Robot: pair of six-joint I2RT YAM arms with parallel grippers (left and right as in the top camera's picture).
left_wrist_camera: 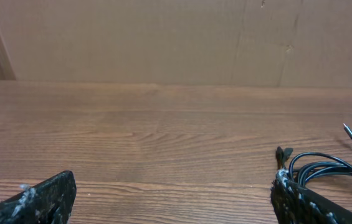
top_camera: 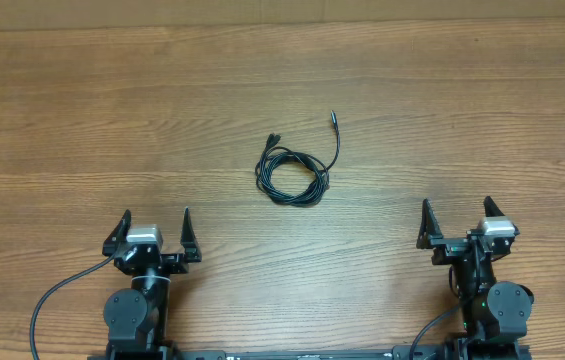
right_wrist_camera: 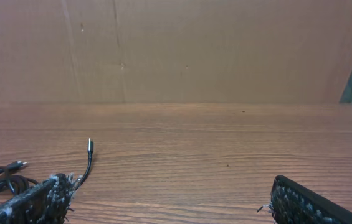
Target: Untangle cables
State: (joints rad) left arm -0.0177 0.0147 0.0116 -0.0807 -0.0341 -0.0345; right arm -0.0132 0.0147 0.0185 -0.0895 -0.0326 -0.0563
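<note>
Both arms sit folded back at the near edge of the brown wood-grain tabletop [top_camera: 82,120]. Their bases are well apart, and each wrist is tucked over its base and points out across the wood. The left claw [top_camera: 155,218] is held level well above the tabletop, with its two black fingers [top_camera: 125,225] spread wide and nothing between them. The left wrist view shows only bare grain in the gap. The right claw [top_camera: 456,215] mirrors this pose on the other side, its fingers equally far apart and also empty.

The thin black cables [top_camera: 262,175] lie in a loose round coil near the middle of the tabletop. The coil is ahead of both claws, between them, and touches neither. From overhead it is hard to tell whether the coil is one cord or several wound together. One free end curves up and to the right from the coil and finishes in a small silver-tipped plug [top_camera: 333,117]. A shorter end with a dark plug [top_camera: 273,138] sticks out at the coil's upper left.

In the left wrist view the coil [left_wrist_camera: 325,168] shows at the right edge, just beyond the right finger. In the right wrist view it lies at the lower left [right_wrist_camera: 1,180], with the silver-tipped plug [right_wrist_camera: 90,144] farther out.

A thicker black wire [top_camera: 52,300] loops away from the left arm's wrist. A plain brown board wall [left_wrist_camera: 163,37] stands behind the tabletop.
</note>
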